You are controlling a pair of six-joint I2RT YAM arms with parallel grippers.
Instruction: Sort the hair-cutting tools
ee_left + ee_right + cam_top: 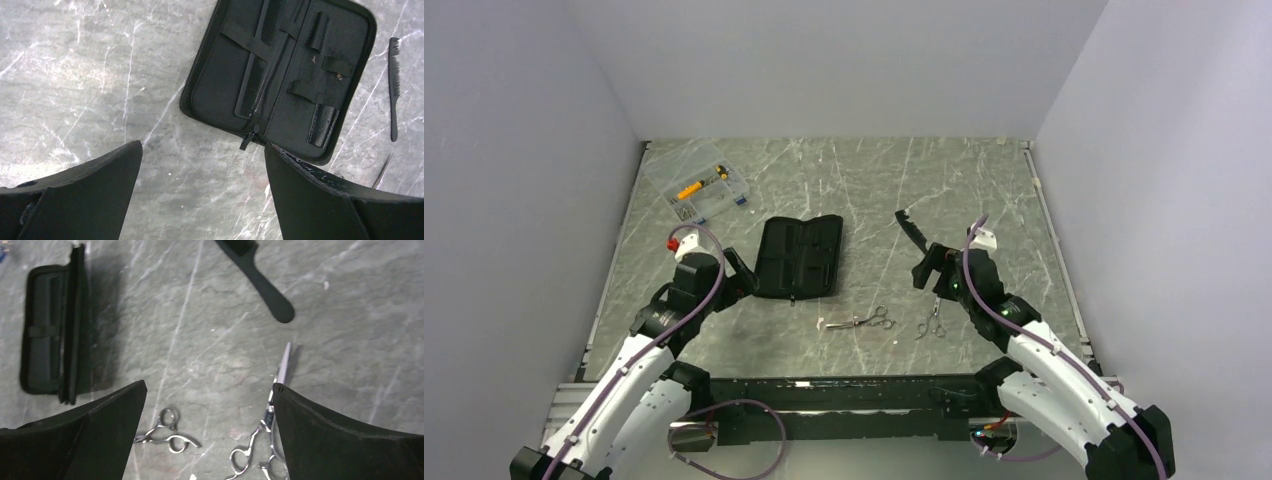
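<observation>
Near the table's front edge we find the left scissors (859, 321) and the right scissors (931, 325) lying apart. Above them the right gripper (208, 385) hangs wide open and empty; the left gripper (202, 146), likewise open and empty, faces the open case (799, 256). Beyond lies the comb (911, 229). We judge that picking has not begun, and the next move is a lowered, centred pinch on the comb. The left wrist view best shows the case's straps.

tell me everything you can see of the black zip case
The black zip case is a flat fabric rectangle with rounded corners, unzipped and lying open on the grey marbled table. Inside are elastic straps and small pockets; a black comb sits under straps in one half. Its zip pull sticks out at the spine's near end. The open left gripper hovers close; contact is unclear.
</observation>
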